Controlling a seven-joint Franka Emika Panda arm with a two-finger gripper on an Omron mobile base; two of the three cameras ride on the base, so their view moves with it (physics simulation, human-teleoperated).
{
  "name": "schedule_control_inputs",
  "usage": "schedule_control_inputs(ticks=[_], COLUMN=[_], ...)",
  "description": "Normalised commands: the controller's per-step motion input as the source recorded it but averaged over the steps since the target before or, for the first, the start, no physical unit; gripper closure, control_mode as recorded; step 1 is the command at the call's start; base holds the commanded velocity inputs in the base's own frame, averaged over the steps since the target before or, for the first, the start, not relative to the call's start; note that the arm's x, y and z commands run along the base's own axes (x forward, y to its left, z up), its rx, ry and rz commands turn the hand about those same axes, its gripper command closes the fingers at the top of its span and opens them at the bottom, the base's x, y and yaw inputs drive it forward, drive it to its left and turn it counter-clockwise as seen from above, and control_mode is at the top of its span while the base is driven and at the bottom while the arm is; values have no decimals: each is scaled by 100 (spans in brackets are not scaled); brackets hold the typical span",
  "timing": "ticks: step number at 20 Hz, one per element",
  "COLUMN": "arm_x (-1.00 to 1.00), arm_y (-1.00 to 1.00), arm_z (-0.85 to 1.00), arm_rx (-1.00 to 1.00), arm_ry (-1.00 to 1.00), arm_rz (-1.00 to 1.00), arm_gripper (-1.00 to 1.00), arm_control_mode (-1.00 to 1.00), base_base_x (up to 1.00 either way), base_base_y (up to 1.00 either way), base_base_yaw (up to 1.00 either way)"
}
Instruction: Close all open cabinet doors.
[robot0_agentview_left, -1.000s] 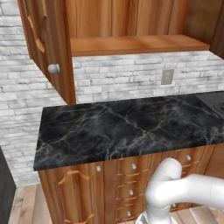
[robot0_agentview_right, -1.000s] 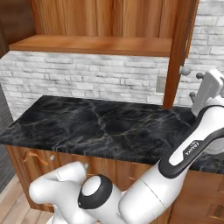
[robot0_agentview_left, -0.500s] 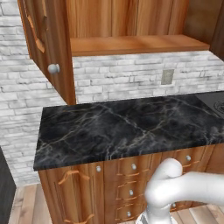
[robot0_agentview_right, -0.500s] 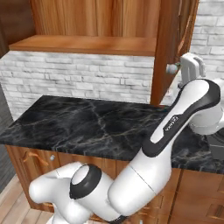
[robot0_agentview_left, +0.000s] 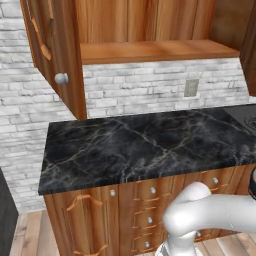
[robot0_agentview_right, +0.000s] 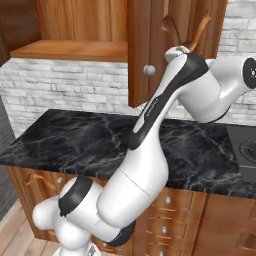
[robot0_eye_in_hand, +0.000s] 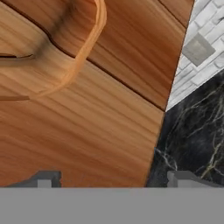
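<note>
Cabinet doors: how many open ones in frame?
2. The left cabinet door stands swung out over the counter's left end. The right cabinet door hangs partly open by the gripper. More could be out of frame.

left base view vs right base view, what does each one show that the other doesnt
Left base view: the left cabinet door swung open with its round knob and a grey wall outlet on the brick.

Right base view: the right cabinet door with its knob, partly swung, the arm's hand against its face, and more of the cooktop.

Both: the open shelf, the white brick wall, the black marble counter and the drawer fronts.
</note>
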Motion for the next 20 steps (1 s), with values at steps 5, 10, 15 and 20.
schedule_control_inputs(ticks=[5, 10, 15, 20], arm_x=[7, 37, 55, 64], arm_y=[95, 58, 39, 16], arm_z=[0, 3, 0, 0], arm_rx=[-16, -8, -10, -7], arm_ry=[2, 4, 0, 0], arm_rz=[-10, -7, -4, -6], arm_gripper=[-100, -100, -100, -100], arm_control_mode=[-100, -100, -100, -100], base_base_x=[0, 0, 0, 0], base_base_y=[0, 0, 0, 0], base_base_yaw=[0, 0, 0, 0])
